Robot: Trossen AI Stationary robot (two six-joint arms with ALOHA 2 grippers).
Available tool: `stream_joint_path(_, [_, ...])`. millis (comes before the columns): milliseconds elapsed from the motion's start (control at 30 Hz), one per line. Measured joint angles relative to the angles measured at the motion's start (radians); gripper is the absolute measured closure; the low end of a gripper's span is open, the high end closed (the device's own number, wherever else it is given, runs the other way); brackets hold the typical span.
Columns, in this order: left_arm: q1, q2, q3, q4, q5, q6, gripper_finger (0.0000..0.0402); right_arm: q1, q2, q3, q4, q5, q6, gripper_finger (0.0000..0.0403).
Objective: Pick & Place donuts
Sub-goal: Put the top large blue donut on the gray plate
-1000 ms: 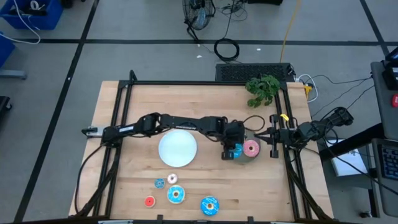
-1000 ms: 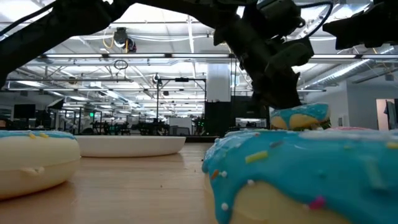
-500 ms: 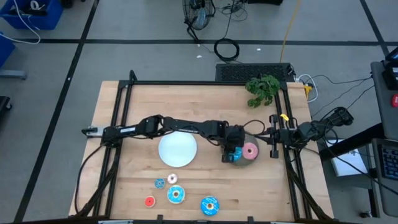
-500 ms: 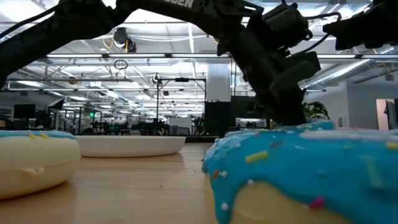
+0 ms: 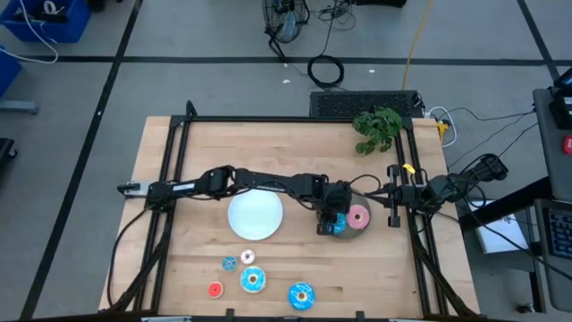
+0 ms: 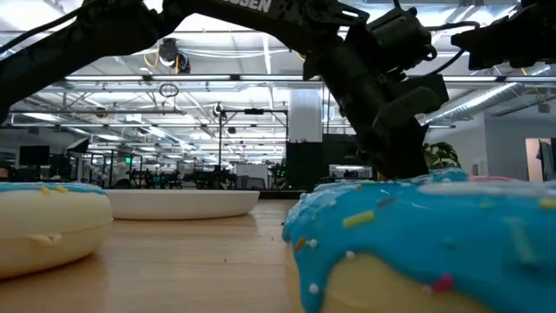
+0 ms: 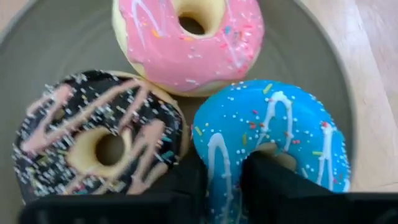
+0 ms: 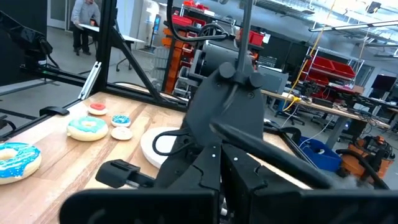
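The left gripper (image 7: 217, 186) has let go of the blue donut's (image 7: 273, 140) ring on the grey plate (image 7: 62, 43) beside two others — best to lift straight up — right arm waits.

High view: you look straight down on the whole wooden table (image 5: 179, 259), from well above, both arms in frame.
Low view: you sit at table-top height, facing level across the boards into the room, pressed close against a blue donut (image 6: 417, 235).
Left wrist view: you face down, very near, into the grey plate (image 7: 56, 43) past the left gripper (image 7: 221, 180).
Right wrist view: you look across the table toward the room.
Shared: the white plate (image 5: 255, 216) shows in the high, low and right wrist views.
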Motion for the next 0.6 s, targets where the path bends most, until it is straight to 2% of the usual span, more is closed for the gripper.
stream_joint_path(133, [-0.007,0.0,0.0,0.003,-0.036,0.004,0.0237,0.0,0.0,0.0,0.0,0.0,0.0,0.0403])
stream_joint_path(267, [-0.008,-0.001,0.0,0.004,-0.043,0.004,0.02,0.0,0.0,0.0,0.0,0.0,0.0,0.0403])
stream_joint_path(433, [-0.015,-0.004,0.02,-0.019,-0.097,0.022,0.0184,0.0,0.0,0.0,-0.008,-0.001,-0.001,0.0403])
stream_joint_path(600, [-0.018,-0.012,0.023,-0.011,-0.106,0.028,0.0182,0.0,0.0,0.0,-0.013,0.0,0.0,0.0403])
